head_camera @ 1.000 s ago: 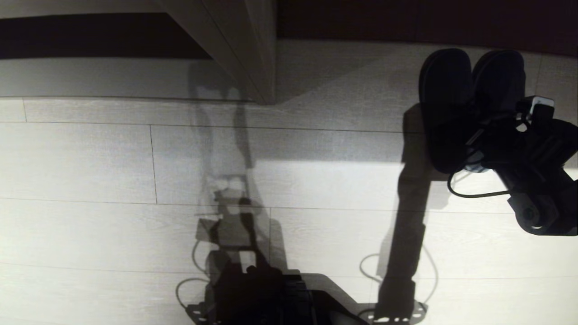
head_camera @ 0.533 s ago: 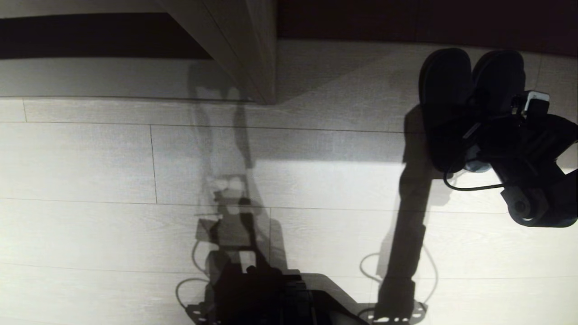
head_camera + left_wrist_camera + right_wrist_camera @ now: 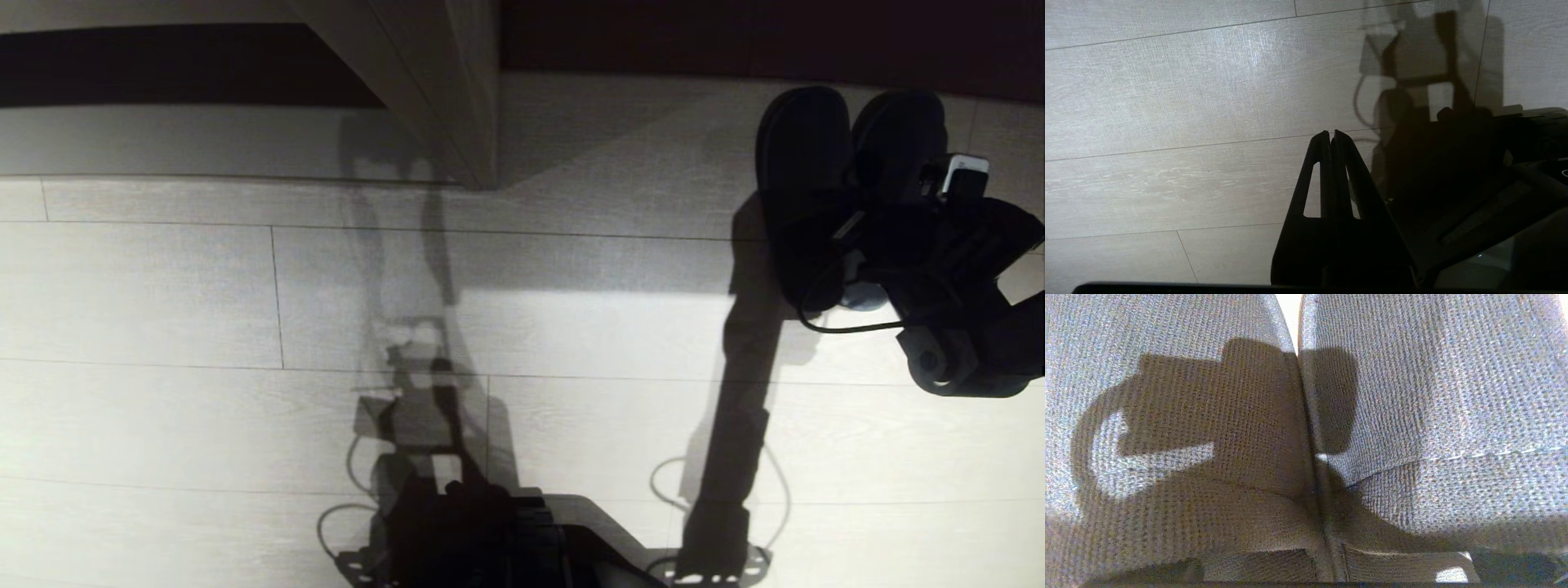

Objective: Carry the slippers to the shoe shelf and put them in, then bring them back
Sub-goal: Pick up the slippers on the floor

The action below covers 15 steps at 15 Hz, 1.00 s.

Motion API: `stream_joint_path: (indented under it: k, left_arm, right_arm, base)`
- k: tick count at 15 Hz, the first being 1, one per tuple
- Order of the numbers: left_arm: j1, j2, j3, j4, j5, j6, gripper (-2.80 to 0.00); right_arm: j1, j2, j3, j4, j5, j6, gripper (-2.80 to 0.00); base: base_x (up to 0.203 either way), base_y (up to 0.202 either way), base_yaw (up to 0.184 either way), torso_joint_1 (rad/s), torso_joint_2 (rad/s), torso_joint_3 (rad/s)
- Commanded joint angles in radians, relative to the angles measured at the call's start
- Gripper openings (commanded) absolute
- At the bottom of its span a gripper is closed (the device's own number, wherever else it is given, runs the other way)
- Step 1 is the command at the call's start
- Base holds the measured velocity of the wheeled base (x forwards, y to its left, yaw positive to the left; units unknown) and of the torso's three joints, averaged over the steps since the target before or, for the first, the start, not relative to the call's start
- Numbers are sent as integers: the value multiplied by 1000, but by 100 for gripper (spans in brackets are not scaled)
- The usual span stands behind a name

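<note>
Pale plank floor (image 3: 571,327), two slippers (image 3: 804,155) side by side, right gripper (image 3: 886,237) jaws wide above them

No text, label, brand, number or sign can be read in any view; nothing legible is shown on the slippers (image 3: 849,155), and none is carried by the pale floor boards (image 3: 245,294)

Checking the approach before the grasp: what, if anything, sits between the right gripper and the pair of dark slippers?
Nothing visible: the right gripper hangs directly over the dark blue-grey woven slippers, side by side on the pale wood-look floor.
</note>
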Motion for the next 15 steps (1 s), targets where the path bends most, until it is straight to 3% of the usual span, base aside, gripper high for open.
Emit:
stream_joint_path:
  k: [1,10,11,15]
  left_arm:
    - [0,0,0,0,0,0,-280]
    - [0,0,0,0,0,0,-280]
    - [0,0,0,0,0,0,-280]
    - [0,0,0,0,0,0,-280]
  right_arm:
    - [0,18,-11,-7,-2,1,0]
    - [-1,12,-22,-12,-5,1,0]
    - [-1,6,-18,-12,-5,1,-280]
    - [-17,-68,38,-13,-6,10,-280]
  base:
    - [0,0,0,0,0,0]
    - [0,0,0,0,0,0]
    - [0,0,0,0,0,0]
    - [0,0,0,0,0,0]
